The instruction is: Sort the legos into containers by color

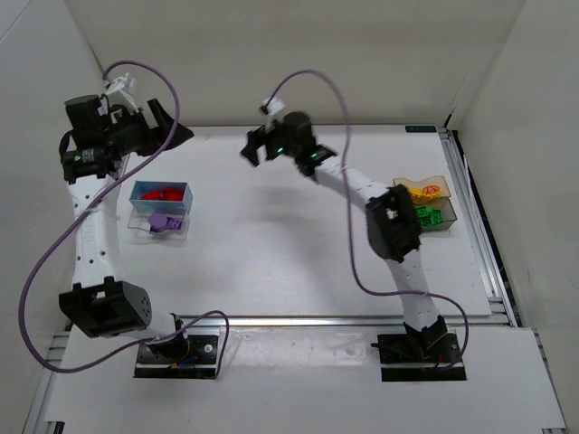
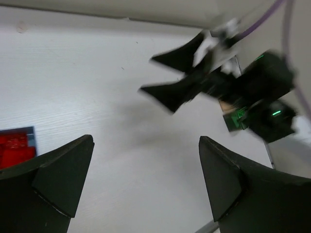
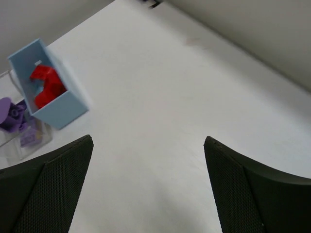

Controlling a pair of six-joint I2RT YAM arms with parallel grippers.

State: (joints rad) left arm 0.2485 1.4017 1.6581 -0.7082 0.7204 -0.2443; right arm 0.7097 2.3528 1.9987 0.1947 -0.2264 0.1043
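The blue box (image 1: 161,193) at the table's left holds red legos (image 1: 163,193). In front of it the clear box (image 1: 158,226) holds purple legos (image 1: 161,222). At the right, the tan-amber box (image 1: 423,190) holds yellow/orange legos, and the dark-clear box (image 1: 434,216) holds green ones. My left gripper (image 1: 172,128) is open and empty, raised behind the blue box. My right gripper (image 1: 253,145) is open and empty, raised over the table's back middle. The right wrist view shows the blue box (image 3: 58,109), red legos (image 3: 46,85) and purple legos (image 3: 12,114).
A metal rail (image 1: 475,226) runs along the table's right edge. White walls close the back and sides. Purple cables (image 1: 335,90) loop above both arms. The left wrist view shows the right gripper (image 2: 163,75) ahead and a corner of the red legos (image 2: 14,148).
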